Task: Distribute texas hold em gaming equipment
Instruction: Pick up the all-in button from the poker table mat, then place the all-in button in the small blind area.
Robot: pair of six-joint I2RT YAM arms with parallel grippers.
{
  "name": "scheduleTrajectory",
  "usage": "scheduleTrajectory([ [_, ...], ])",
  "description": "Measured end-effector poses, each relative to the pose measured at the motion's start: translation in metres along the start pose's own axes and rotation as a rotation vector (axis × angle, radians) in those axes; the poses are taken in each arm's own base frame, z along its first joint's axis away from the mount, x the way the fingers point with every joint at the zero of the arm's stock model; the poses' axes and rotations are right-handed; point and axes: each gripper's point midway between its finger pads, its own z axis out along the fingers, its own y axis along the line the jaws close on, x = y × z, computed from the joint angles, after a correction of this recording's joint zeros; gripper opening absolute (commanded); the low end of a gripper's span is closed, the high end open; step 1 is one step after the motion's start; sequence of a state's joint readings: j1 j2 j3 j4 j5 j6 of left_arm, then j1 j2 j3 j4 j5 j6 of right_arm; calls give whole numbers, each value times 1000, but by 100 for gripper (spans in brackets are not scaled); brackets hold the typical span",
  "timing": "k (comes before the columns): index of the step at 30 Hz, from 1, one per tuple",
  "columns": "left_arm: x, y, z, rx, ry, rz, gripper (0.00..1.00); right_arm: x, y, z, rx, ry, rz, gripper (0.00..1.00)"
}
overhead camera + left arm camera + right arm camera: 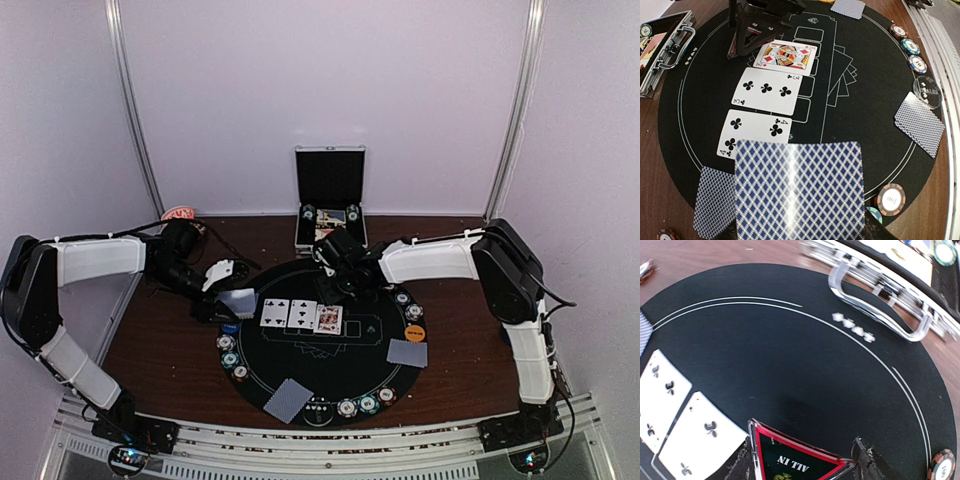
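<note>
A glossy card is being held by the left gripper over the round mat's edge. A red-rimmed triangle is being held by the right gripper.

You have a round black mat ruled with thin white lines, on a dark reddish-brown wood-grain counter. The card filling the bottom of the left wrist view has a blue-and-white diamond lattice back, and the face-down cards at the mat's edge match it. The four of clubs and three of clubs are white with black pips. The court card adds red and yellow on white. The triangular marker is dark green, edged in red and lettered in white. You'll see a red chip striped with white and a teal chip striped the same way. The button disc is orange. The case is silver outside and black inside.
</note>
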State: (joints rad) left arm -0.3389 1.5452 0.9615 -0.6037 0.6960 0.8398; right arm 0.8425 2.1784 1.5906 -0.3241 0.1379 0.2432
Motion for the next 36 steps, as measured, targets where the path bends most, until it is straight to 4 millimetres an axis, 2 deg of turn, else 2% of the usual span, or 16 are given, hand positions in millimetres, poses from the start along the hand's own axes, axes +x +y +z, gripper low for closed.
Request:
scheduleTrajectory([
  [6,2,3,-2,-9,0,-7,59,0,33,-9,-67,-21,-144,59],
  [14,8,11,-9,-35,0,-32,59,9,101,-29,-189,-60,-317,59],
  [20,11,25,-20,-73,-8,-46,59,-5,129,-39,-243,-112,-357,59],
  [23,14,34,-29,-100,-13,-54,59,-13,140,-37,-258,-133,-359,59],
  [27,17,44,-42,-126,-25,-67,59,-15,153,-27,-273,-137,-358,59],
  [36,16,44,-47,-121,-37,-70,59,1,188,-14,-326,-120,-351,59],
])
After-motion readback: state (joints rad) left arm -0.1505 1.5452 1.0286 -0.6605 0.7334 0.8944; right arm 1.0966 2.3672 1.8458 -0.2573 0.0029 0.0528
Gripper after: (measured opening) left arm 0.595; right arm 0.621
